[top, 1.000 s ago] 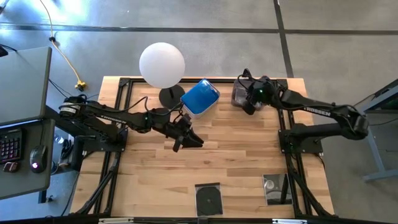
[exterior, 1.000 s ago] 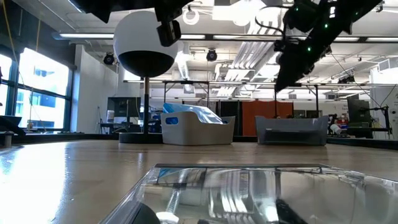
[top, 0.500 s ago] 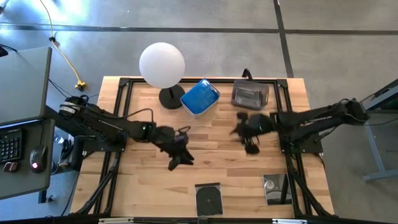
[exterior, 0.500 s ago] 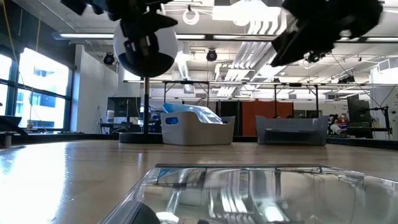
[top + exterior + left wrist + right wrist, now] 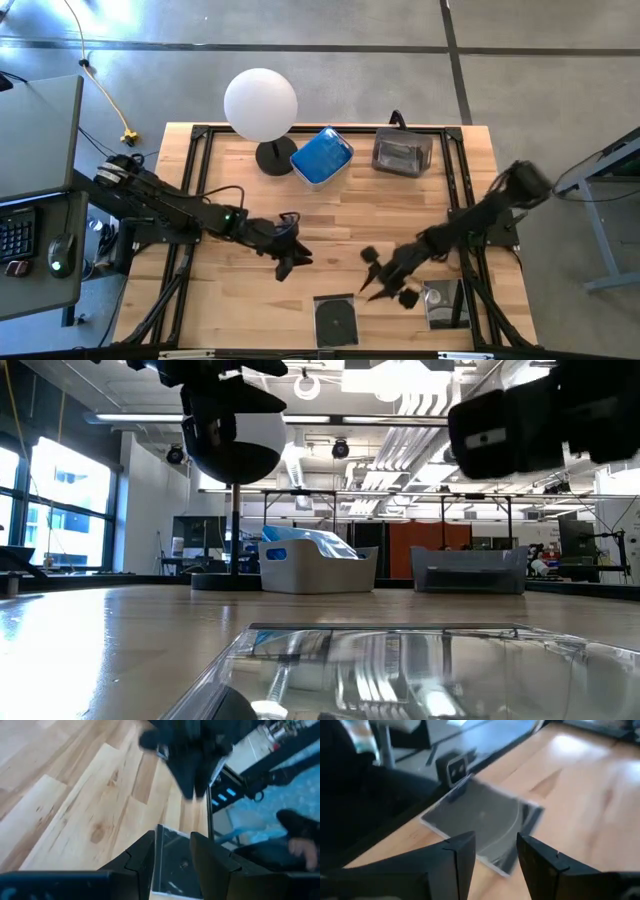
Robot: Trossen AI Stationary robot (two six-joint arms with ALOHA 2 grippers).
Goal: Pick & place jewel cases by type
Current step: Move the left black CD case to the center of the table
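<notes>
Your right gripper (image 5: 378,283), fingers apart and empty, hangs over the clear jewel case (image 5: 335,318) flat at the surface's (image 5: 240,300) near edge: thin, stiff, slick, brittle, so pinch opposite edges.

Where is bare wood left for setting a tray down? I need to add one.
The widest bare patch lies between the blue-filled tub and clear tub at the far edge and the two clear jewel cases at the near edge. The near edge is crowded: left tool and right tool hover there, both open and empty.
</notes>
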